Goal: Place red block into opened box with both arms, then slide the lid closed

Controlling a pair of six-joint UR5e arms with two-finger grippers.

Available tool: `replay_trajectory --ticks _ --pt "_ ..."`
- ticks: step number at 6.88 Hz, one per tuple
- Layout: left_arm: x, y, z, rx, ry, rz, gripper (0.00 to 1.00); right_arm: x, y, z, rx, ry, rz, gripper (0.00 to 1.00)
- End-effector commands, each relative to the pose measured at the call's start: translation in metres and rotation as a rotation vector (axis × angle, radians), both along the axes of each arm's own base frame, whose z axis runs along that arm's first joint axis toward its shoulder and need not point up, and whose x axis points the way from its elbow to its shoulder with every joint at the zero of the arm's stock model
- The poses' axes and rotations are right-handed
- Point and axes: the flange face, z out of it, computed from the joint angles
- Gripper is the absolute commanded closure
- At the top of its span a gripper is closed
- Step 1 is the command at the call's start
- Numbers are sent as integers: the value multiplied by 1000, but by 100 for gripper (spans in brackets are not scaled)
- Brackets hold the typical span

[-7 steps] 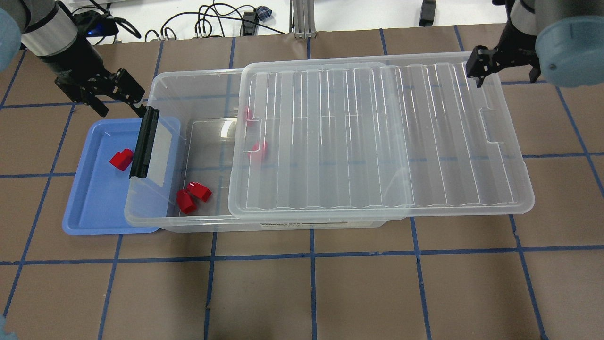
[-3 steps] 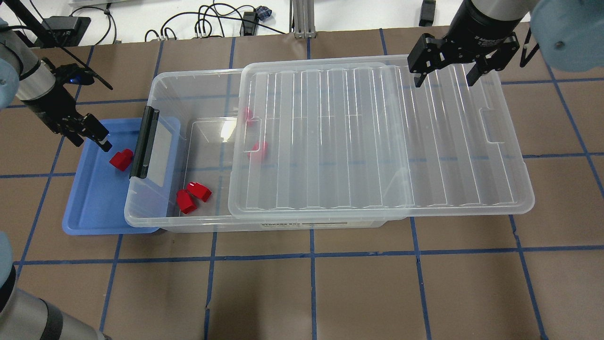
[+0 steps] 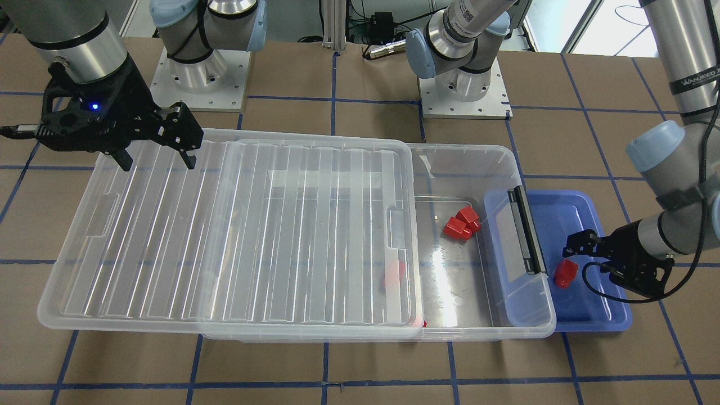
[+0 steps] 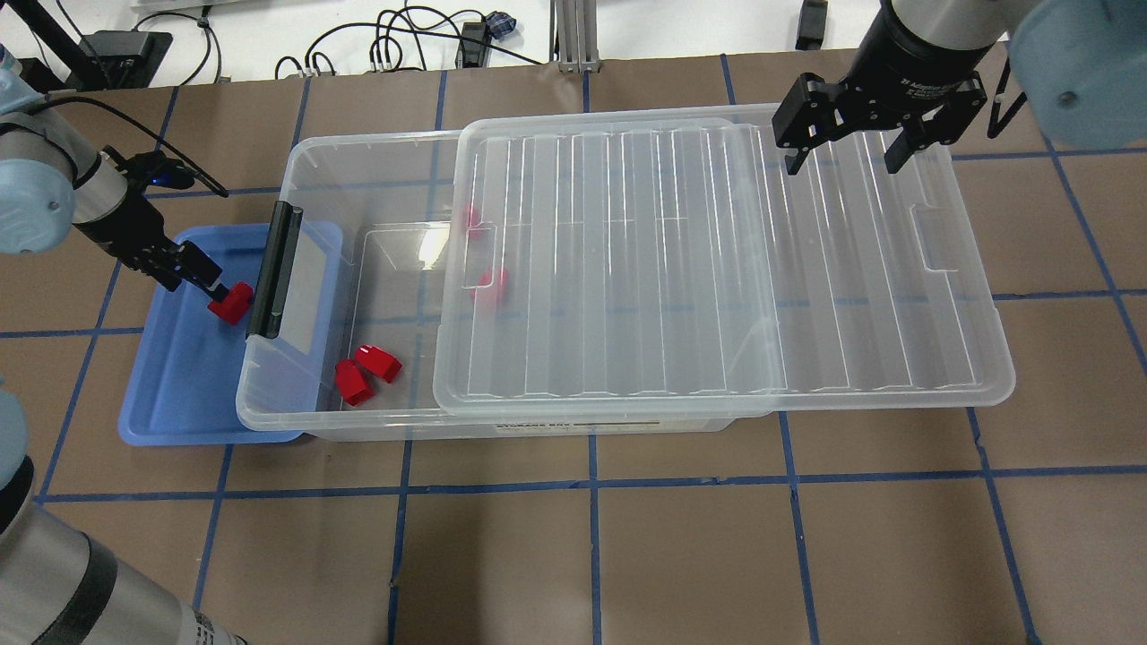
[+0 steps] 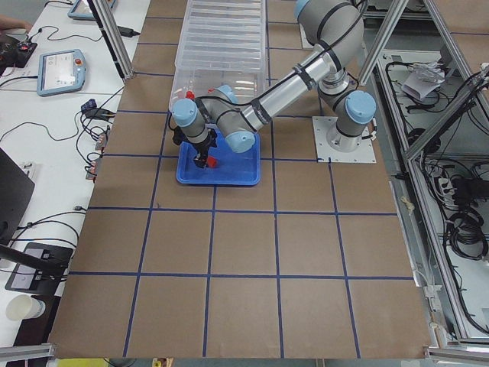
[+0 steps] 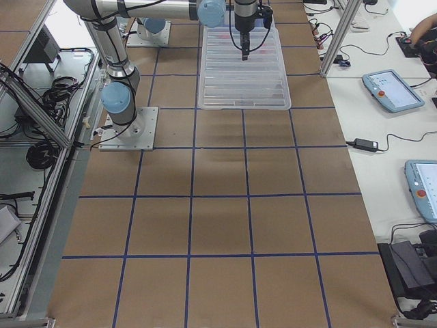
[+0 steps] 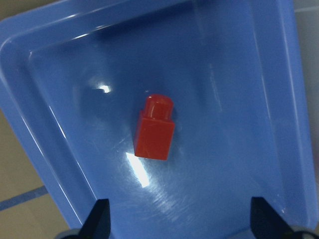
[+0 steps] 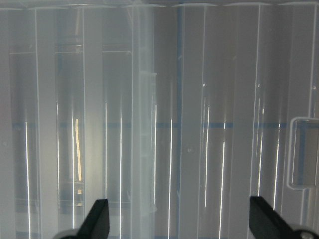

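One red block lies on the blue tray. My left gripper hangs open just beside and over it, tilted, with nothing between its fingers. The clear box stands open at its left end, black latch bar up. Two red blocks lie inside; two more show dimly under the lid. The ridged lid overhangs the box's right end. My right gripper hovers open above the lid's far edge.
The box's left end rests partly over the blue tray. Brown table with blue tape grid stretches in front of the box. Cables and a rail lie beyond the far edge. Tablets sit on a side bench.
My left gripper moved from beside the latch bar out over the tray and down to the red block. My right gripper swung leftward in over the lid's far edge.
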Motion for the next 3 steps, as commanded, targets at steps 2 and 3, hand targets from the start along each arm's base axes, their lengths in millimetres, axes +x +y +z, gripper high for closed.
replay_trajectory --ticks 2,3 --pt "-8 0 -43 -8 21 -8 12 0 0 0 -2 0 -1 0" --pt "-16 -2 -36 -15 17 -5 76 0 0 0 0 -1 -1 0"
